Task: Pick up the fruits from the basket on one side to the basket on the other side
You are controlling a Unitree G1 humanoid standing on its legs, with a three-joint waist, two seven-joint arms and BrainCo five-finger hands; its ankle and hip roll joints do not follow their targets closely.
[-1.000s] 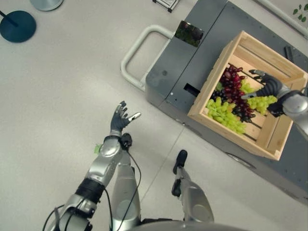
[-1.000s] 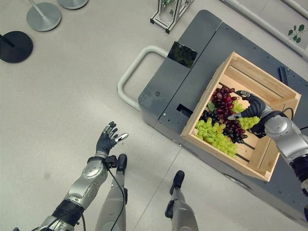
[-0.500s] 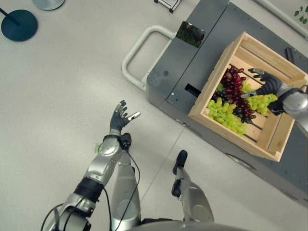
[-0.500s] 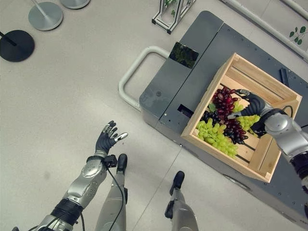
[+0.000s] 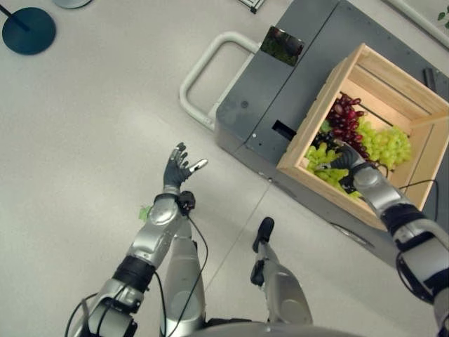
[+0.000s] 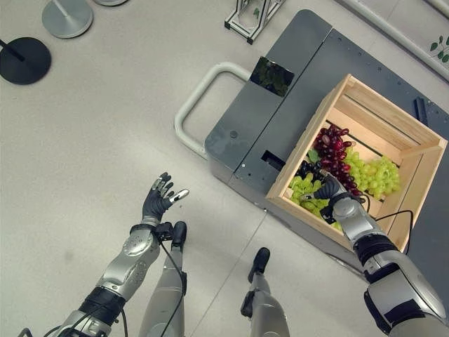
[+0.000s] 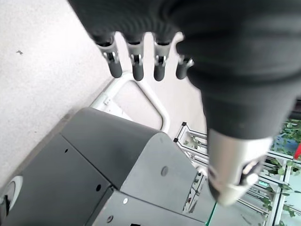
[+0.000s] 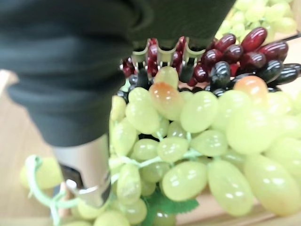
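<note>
Light was bright and even across the pale floor (image 5: 84, 126), and shadows there were soft and faint. Near the frame's top, the glossy panel (image 5: 283, 44) on the grey cart (image 5: 259, 112) mirrored greenery. In the right wrist view, the green grapes (image 8: 197, 141) carried small white highlights at centre and right.

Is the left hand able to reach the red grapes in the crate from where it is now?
Probably not: the left hand hangs open over the floor, far from the red grapes in the crate.
</note>
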